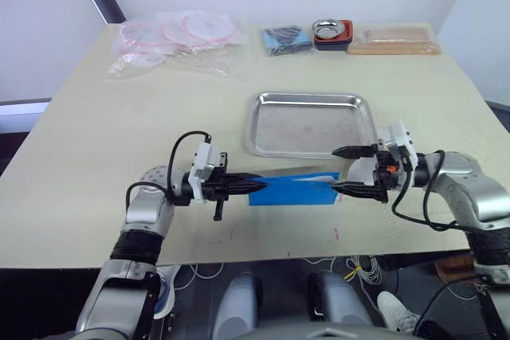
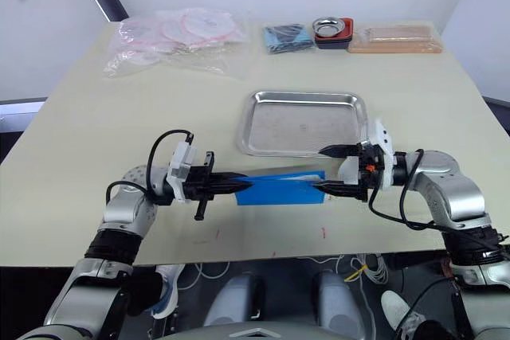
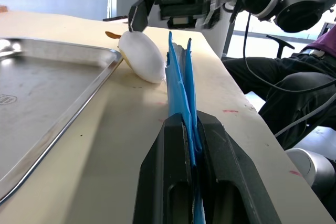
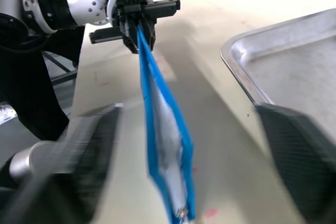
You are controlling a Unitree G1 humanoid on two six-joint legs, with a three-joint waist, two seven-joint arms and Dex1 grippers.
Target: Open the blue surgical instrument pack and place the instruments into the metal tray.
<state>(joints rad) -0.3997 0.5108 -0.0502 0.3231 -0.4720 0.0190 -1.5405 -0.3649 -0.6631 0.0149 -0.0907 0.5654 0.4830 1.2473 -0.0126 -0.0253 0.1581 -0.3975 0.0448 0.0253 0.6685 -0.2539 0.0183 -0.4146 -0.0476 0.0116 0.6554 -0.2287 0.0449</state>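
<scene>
1. We see the left tool (image 1: 243, 187) clamped shut on one short end of the blue surgical instrument pack (image 1: 291, 190); its wrist view shows the blue layers pinched between the two black fingers (image 3: 170, 182). We judge this hold is meant to anchor the pack so the other end can be pulled open.
2. The pack stretches between both tools, on edge just above the surface (image 1: 119, 141), near its front edge.
3. The right tool (image 1: 344, 170) stands wide open at the pack's other end, one finger by the blue edge, the other raised toward the tray; we judge it is about to take hold of a flap.
4. A pale lining (image 4: 168, 129) shows inside the wrap; no instruments are visible yet.
5. Just beyond lies the metal tray (image 1: 311, 99), bare and ready.
</scene>
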